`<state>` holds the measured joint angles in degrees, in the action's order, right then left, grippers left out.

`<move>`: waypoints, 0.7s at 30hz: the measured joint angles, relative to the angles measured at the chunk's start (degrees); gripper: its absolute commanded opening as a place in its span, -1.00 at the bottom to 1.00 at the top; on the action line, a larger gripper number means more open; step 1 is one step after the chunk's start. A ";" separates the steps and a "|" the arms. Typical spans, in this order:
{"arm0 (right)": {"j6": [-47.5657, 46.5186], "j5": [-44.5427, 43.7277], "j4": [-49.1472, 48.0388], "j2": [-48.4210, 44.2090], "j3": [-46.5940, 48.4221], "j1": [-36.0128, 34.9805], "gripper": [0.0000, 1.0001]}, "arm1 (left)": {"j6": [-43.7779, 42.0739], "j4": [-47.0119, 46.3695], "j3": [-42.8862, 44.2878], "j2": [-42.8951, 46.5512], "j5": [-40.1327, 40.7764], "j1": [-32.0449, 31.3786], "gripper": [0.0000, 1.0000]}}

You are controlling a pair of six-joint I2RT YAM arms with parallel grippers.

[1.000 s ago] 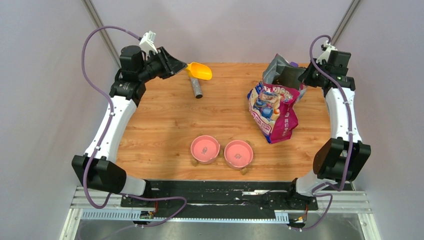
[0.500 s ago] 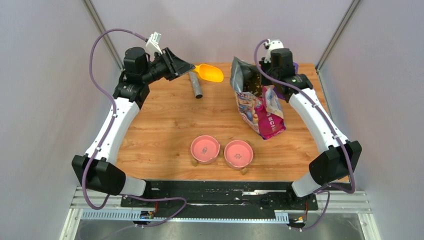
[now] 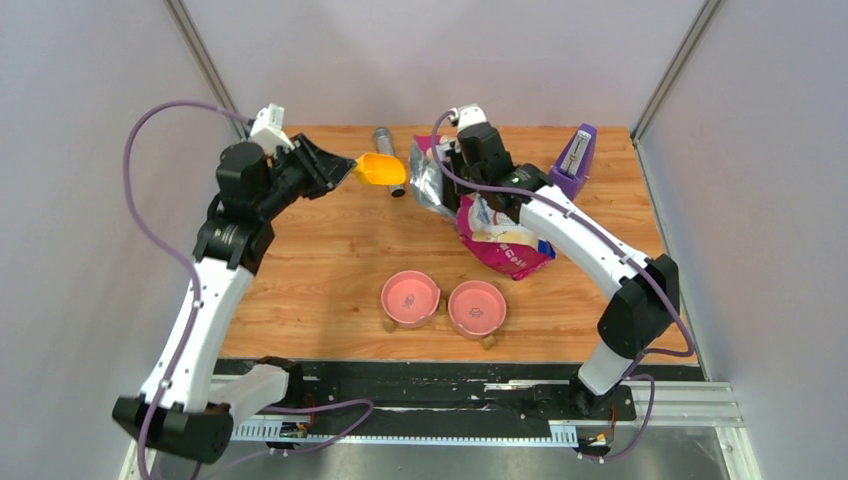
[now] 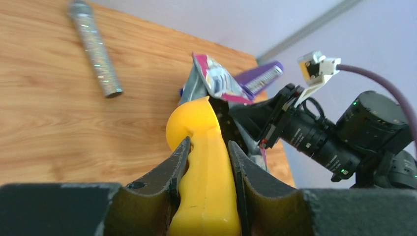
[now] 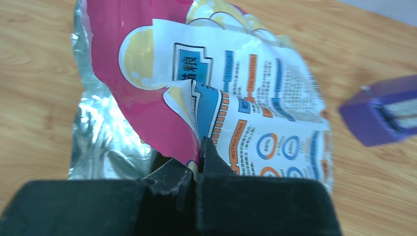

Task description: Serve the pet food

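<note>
My left gripper [image 3: 345, 170] is shut on the handle of a yellow plastic scoop [image 3: 382, 168]. In the left wrist view its pads [image 4: 179, 157] clamp the scoop [image 4: 204, 123], whose tip points at the open bag mouth. My right gripper [image 3: 458, 172] is shut on the top edge of the purple-pink bag [image 3: 500, 245], pinching the foil rim [image 5: 202, 147]. The bag [image 5: 275, 98] leans with its silver mouth [image 3: 425, 180] towards the scoop. The pet food is hidden inside the bag. Two empty pink bowls [image 3: 410, 298] [image 3: 477, 307] stand near the front.
A silver glittery tube [image 3: 384, 139] lies at the back behind the scoop and also shows in the left wrist view [image 4: 96, 49]. A purple block [image 3: 572, 158] stands at the back right. Small brown bits [image 3: 388, 324] lie beside the bowls.
My right arm swung left across the table, carrying the bag to the middle back. My left arm moved the scoop a little at the same height. The purple block came into view.
</note>
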<state>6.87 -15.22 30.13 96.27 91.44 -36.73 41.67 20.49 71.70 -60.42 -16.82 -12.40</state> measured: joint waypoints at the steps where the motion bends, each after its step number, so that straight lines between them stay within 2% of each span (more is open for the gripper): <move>1: 1.01 1.86 -1.20 0.44 -1.16 -0.46 -1.00 | -0.22 0.79 -1.92 3.15 2.80 0.00 -1.00; 6: 5.73 9.60 -6.29 4.70 -4.48 -1.33 -1.00 | -0.42 3.80 -5.60 12.35 10.84 0.00 -1.00; 10: 7.41 11.96 -7.43 6.08 -5.70 -1.40 -1.00 | 0.02 3.78 -5.77 11.78 11.23 0.00 -1.00; 17: 7.41 11.15 -7.17 3.91 -6.01 0.26 -1.00 | 1.11 3.41 -7.96 4.04 4.85 0.00 -1.00; 21: 4.17 7.74 -5.79 -0.20 -6.01 1.60 -1.00 | 2.16 1.40 -9.57 1.46 -0.61 0.00 -1.00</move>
<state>11.05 -7.49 24.34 96.07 85.43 -35.14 43.83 21.89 62.13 -58.96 -17.43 -12.40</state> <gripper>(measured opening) 0.003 0.361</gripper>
